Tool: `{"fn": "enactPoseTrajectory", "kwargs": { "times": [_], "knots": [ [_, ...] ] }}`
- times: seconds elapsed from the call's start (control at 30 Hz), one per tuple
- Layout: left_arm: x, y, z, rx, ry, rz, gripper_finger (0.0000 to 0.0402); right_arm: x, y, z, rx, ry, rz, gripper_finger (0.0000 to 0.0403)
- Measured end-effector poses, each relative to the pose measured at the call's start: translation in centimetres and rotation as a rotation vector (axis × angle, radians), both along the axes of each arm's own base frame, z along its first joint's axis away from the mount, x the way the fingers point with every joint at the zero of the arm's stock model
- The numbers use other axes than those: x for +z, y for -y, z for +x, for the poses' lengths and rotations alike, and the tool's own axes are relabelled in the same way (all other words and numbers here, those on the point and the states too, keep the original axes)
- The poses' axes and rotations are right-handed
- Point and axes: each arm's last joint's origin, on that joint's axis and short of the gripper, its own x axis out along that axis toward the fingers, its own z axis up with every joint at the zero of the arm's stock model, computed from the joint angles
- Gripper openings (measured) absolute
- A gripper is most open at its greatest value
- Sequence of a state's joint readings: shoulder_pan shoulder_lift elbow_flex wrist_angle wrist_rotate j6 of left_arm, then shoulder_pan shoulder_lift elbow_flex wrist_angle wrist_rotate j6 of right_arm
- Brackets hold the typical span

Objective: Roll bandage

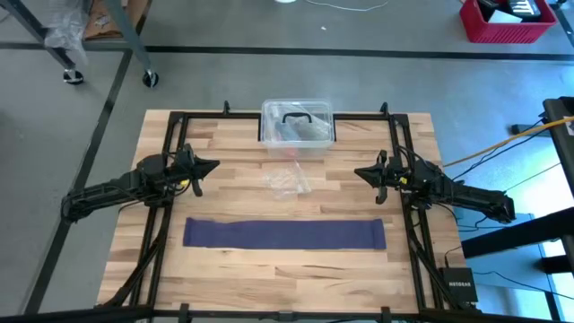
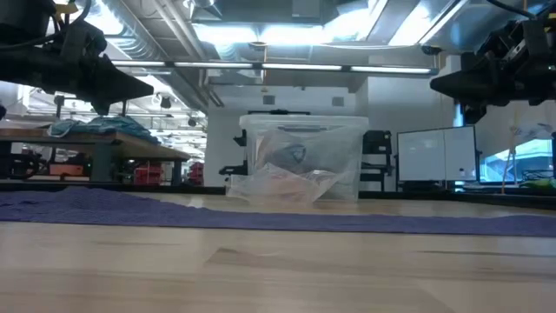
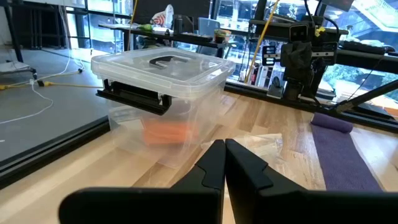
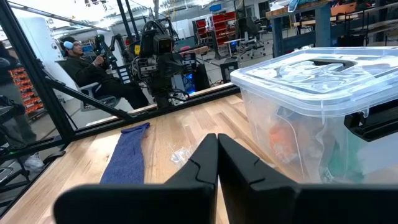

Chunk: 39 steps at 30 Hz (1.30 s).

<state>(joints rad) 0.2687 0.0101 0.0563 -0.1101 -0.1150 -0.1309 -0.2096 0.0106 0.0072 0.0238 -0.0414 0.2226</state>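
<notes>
Bandage (image 1: 284, 234): a long dark navy-purple strip lying flat and mostly unrolled across the near part of the wooden table (image 1: 296, 278), only its right end curled into a small roll. Nothing touches it.

Behind it, well apart, both arms wait above the table. The left gripper (image 1: 212, 166) hangs at the left and the right gripper (image 1: 360, 171) at the right, tips pointing toward each other, each with its jaws closed on nothing. Between them lies a crinkled clear wrapper (image 1: 287, 180), and beyond that, at the far edge, a clear lidded box (image 1: 298, 122) with a black handle.

Judging from this layout, the rolling has barely begun. To do it well, one gripper would likely need to open and pinch one end of the strip, fold it over tightly, then turn it along its length. The other gripper could pin the free part so the soft fabric does not slide or skew. Keeping the edges lined up matters for an even roll.

The table is pale butcher-block wood in a black frame on a grey floor. Farther off are a red crate (image 1: 505, 21), cables and workbenches. A seated person (image 4: 93, 65) appears in the right wrist view.
</notes>
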Motion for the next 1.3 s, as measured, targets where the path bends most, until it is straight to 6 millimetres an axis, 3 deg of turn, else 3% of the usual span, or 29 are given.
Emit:
{"fn": "enactPoseTrajectory", "kwargs": {
  "times": [1.3],
  "knots": [
    [0.0,0.0,0.0,0.0,0.0,0.0,0.0004,0.0,0.0,0.0,0.0,0.0,0.0,0.0014]
  ]
}}
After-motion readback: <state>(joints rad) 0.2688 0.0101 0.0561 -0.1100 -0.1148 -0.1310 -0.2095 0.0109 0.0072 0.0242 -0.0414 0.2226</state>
